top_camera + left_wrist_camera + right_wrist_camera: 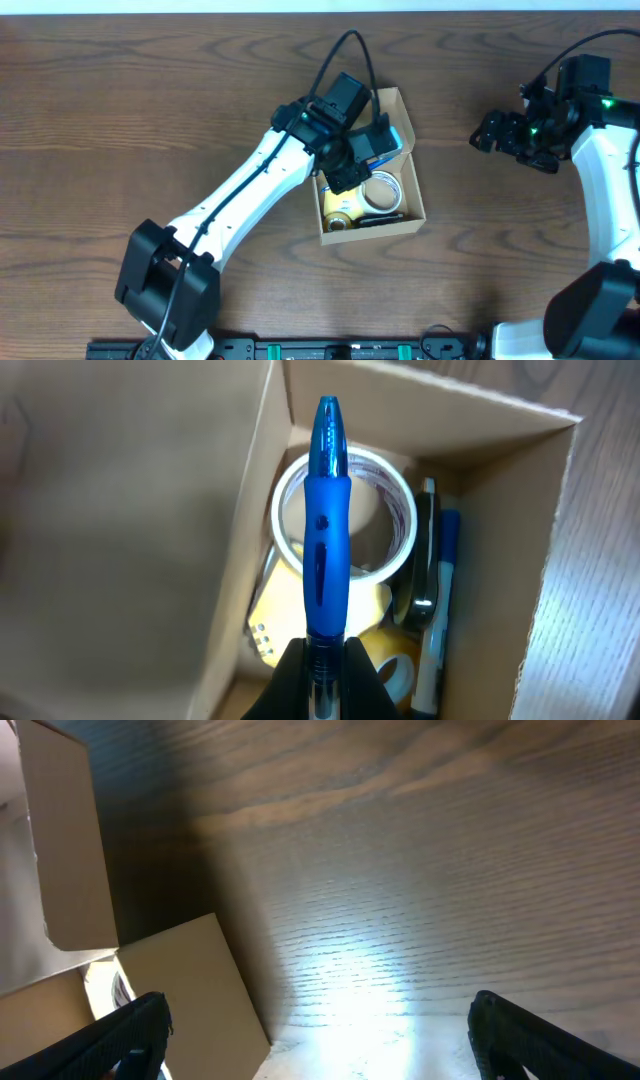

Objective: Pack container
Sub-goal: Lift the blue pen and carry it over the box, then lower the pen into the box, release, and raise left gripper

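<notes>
Your left gripper (323,658) is clamped tight on a blue plastic pen (325,530). It holds the pen by its near end, so the barrel points away from the wrist camera and over the open mouth of the container (505,530), a small rectangular tan cardboard box. You cannot tell whether the pen's clear tip is already below the rim or above it.

From overhead, the container sits near the middle of the brown wooden table (420,860). The left arm's wrist covers its far half and hides most of the pen.

A broad cardboard panel (130,530) fills the left of the left wrist view. It is out of focus, so you cannot tell whether it is the lid or a wall.

Inside the container:
- A white roll of tape (400,490) lies partly behind the pen.
- A yellow roll (398,660) lies below it, partly hidden by the gripper's fingers.
- A blue marker (448,545) and a darker stick beside it lie along the right wall, with their upper ends in frame.
- A pale yellow piece with dark dots peeks out at the white roll's left side and is mostly hidden.

Your right gripper (320,1010) is spread wide with nothing between its fingers. It is over bare wood to the right of the container. Its own camera shows only the two black fingertips at the bottom corners and a corner of the box at the left edge.
</notes>
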You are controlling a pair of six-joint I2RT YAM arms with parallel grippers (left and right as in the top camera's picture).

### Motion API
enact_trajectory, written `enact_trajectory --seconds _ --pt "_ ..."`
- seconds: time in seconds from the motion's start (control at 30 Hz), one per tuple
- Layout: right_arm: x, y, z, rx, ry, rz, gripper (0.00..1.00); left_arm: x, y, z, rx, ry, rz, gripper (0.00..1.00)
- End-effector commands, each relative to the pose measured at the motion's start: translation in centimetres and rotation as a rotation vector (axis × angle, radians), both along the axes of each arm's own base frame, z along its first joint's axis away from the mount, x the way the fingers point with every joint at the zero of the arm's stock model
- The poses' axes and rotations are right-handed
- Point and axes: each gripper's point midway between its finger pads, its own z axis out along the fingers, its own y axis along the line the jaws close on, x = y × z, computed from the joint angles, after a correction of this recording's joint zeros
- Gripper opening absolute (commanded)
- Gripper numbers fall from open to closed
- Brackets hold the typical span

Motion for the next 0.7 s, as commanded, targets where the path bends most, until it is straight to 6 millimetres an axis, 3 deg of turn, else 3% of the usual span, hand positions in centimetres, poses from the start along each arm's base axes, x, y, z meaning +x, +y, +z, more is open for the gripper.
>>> enact_trajectory --seconds 0.0,0.3,0.63,0.67 --pt "0.3 0.4 0.4 0.004 -0.013 0.020 0.94 0.4 -0.3 0.1 0.035 -0.055 -0.045 0.06" --pt "0.2 0.4 0.4 0.004 -0.009 0.020 0.95 0.0 -1.1 -1.9 0.061 -0.031 -0.086 0.06" --pt "0.2 0.4 0.4 0.004 -0.010 0.020 0.95 -0.3 -1.7 -2.1 0.062 -0.046 -0.130 0.06" --pt "0.2 0.4 0.4 0.004 -0.010 0.020 0.94 -0.3 -1.7 -2.1 0.061 -0.046 -0.130 0.47"
